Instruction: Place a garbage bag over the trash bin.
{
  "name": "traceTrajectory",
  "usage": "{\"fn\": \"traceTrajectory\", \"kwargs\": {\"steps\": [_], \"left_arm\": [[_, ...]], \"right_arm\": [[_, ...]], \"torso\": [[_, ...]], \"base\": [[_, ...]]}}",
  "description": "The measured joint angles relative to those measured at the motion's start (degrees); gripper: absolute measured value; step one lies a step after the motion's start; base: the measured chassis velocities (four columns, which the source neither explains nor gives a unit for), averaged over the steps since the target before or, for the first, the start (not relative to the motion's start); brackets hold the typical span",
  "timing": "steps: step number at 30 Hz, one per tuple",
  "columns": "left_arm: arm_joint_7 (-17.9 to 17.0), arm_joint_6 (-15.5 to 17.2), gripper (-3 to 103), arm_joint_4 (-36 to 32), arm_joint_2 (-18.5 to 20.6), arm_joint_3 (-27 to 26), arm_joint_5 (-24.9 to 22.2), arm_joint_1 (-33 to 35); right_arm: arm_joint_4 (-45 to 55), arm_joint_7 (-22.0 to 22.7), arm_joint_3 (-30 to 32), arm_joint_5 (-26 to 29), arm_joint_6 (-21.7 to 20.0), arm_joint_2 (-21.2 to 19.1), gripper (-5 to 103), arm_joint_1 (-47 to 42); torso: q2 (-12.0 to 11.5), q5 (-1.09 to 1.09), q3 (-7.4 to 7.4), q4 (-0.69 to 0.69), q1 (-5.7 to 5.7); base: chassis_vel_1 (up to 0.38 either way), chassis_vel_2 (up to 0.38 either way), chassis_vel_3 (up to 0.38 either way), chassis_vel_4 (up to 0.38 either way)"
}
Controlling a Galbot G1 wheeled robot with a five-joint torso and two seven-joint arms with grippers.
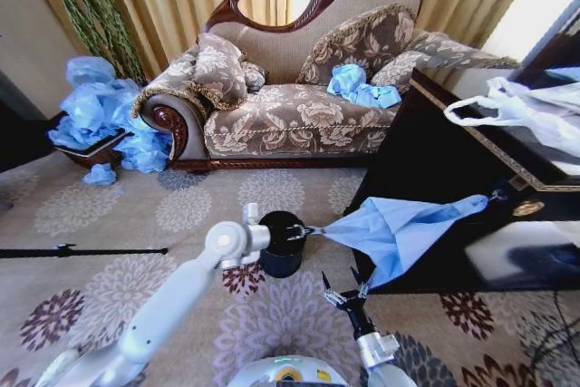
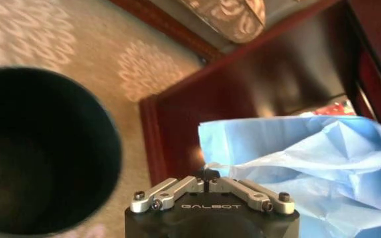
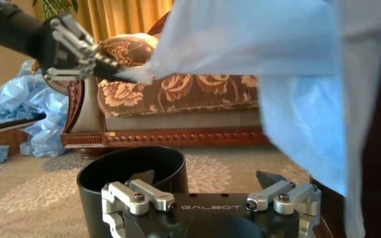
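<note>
1. Blue bag [image 1: 399,228] is pinched by one corner in the left gripper [image 1: 311,231], whose fingers are closed on the plastic.
2. Bin [image 1: 281,244] stands on the carpet [image 1: 109,215] just beside that gripper, mouth uncovered.
3. Right gripper [image 1: 344,289] sits below the hanging bag, fingers spread wide, gripping nothing.
4. Beyond it, the bag's far corner is caught on the dark cabinet [image 1: 435,160].
</note>
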Motion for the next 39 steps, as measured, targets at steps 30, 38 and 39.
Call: {"fn": "traceTrajectory", "kwargs": {"steps": [30, 38, 39], "left_arm": [[8.1, -0.9, 0, 4.5, 9.4, -10.0, 12.8, 5.2], [9.6, -1.8, 0, 3.9, 9.6, -13.2, 12.7, 4.7], [9.7, -1.9, 0, 3.5, 9.6, -13.6, 12.7, 4.9]], "right_arm": [[-1.3, -1.0, 0.2, 1.6, 1.1, 0.0, 100, 0.2], [-0.6, -1.1, 0.6, 2.0, 1.4, -0.2, 100, 0.2], [0.1, -1.1, 0.8, 2.3, 1.4, -0.3, 100, 0.2]], "torso": [[0.0, 0.02, 0.0, 0.01, 0.0], [0.0, 0.02, 0.0, 0.0, 0.0], [0.0, 0.02, 0.0, 0.0, 0.0]], "base": [[0.0, 0.0, 0.0, 0.0], [0.0, 0.0, 0.0, 0.0], [0.0, 0.0, 0.0, 0.0]]}}
